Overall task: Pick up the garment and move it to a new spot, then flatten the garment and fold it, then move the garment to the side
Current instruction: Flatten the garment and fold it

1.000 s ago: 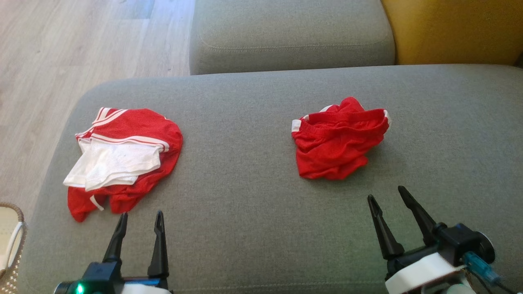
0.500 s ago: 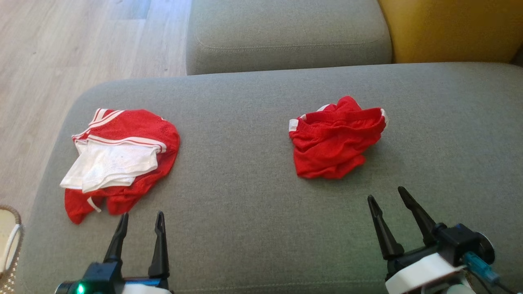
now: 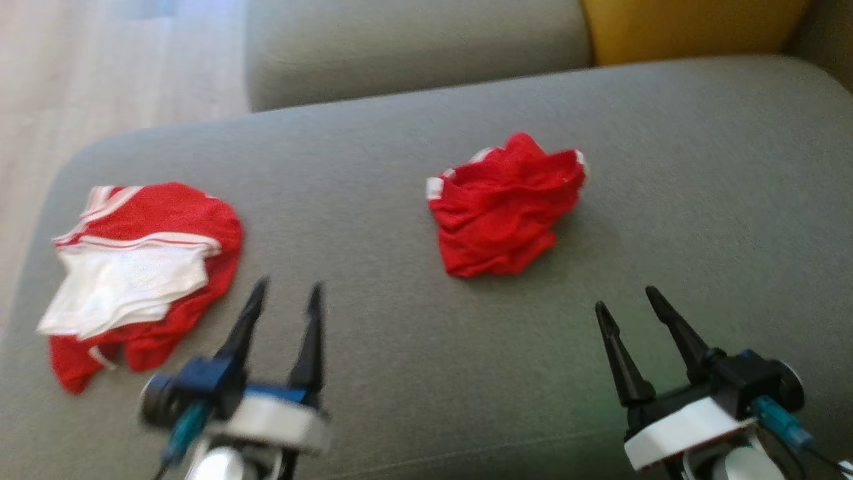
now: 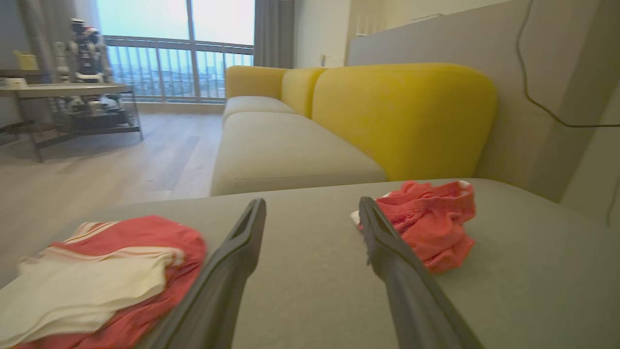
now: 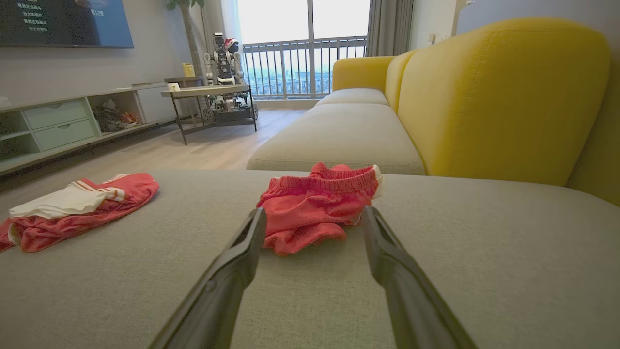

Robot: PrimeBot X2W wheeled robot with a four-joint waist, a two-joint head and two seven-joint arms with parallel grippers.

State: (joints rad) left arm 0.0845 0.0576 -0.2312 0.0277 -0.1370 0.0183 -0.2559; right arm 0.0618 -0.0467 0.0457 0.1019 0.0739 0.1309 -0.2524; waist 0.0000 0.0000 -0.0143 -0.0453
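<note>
A crumpled red garment (image 3: 505, 208) with an elastic waistband lies bunched near the middle of the grey sofa seat (image 3: 373, 167); it also shows ahead of the fingers in the right wrist view (image 5: 317, 206) and at the right in the left wrist view (image 4: 428, 218). My left gripper (image 3: 286, 297) is open above the cushion, left of and nearer than the garment, holding nothing. My right gripper (image 3: 626, 300) is open a short way in front of the garment, apart from it.
A folded red and white garment (image 3: 136, 267) lies at the left end of the seat. A second grey cushion (image 3: 413, 47) and a yellow backrest (image 3: 686, 27) lie beyond. Wooden floor (image 3: 100, 73) is at the far left; a low table (image 5: 213, 92) stands across the room.
The head camera has turned, shifting the whole scene left. My left gripper has risen and moved forward and right toward the middle of the seat. The right gripper has hardly moved.
</note>
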